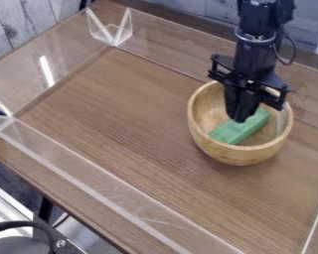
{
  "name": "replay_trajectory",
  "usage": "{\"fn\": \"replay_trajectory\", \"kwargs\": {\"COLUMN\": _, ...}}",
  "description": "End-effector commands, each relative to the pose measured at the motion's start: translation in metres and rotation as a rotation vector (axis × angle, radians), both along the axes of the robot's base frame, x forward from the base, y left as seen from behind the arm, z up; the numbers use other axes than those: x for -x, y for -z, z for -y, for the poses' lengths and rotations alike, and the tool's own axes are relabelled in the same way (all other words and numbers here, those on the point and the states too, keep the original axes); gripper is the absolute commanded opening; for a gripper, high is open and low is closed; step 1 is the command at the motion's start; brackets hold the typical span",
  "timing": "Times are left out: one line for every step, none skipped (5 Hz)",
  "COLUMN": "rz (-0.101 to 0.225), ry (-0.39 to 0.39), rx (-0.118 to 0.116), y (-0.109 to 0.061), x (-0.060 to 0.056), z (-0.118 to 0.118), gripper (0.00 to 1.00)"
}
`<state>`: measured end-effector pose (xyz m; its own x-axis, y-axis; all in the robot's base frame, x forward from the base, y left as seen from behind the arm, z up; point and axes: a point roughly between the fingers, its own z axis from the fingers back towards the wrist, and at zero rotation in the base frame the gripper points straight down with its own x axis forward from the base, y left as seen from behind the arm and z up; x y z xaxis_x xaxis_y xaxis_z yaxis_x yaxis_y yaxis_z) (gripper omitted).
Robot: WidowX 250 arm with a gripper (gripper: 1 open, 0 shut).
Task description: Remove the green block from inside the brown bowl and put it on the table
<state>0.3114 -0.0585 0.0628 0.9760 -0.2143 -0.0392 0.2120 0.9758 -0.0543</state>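
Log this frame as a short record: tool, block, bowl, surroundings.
tool: in the bowl, over the block; grip on it cannot be confirmed
green block: lying inside the bowl, partly under the tool
brown bowl: upright on the table, toward the right of the view
table: wood-grain top, clear low walls at edges
task state: block not yet on the table

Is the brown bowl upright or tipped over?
Upright: the brown bowl shows its open top, with the green block lying inside.
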Motion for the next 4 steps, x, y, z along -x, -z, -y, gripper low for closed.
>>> {"fn": "replay_trajectory", "kwargs": {"rz": 0.048, "ry": 0.008, "rx": 0.008, "y": -0.019, "x": -0.005, "z": 0.002, "gripper": 0.00}}
{"fn": "replay_trajectory", "kwargs": {"rz": 0.067, "ry": 0.005, "rx": 0.008, "y": -0.033, "x": -0.006, "z": 0.000, "gripper": 0.00}}
{"fn": "replay_trajectory", "kwargs": {"rz": 0.100, "ry": -0.005, "rx": 0.010, "y": -0.054, "x": -0.008, "z": -0.003, "gripper": 0.00}}
{"fn": "replay_trajectory", "kwargs": {"rz": 0.140, "ry": -0.021, "rx": -0.002, "y": -0.083, "x": -0.013, "z": -0.006, "gripper": 0.00}}
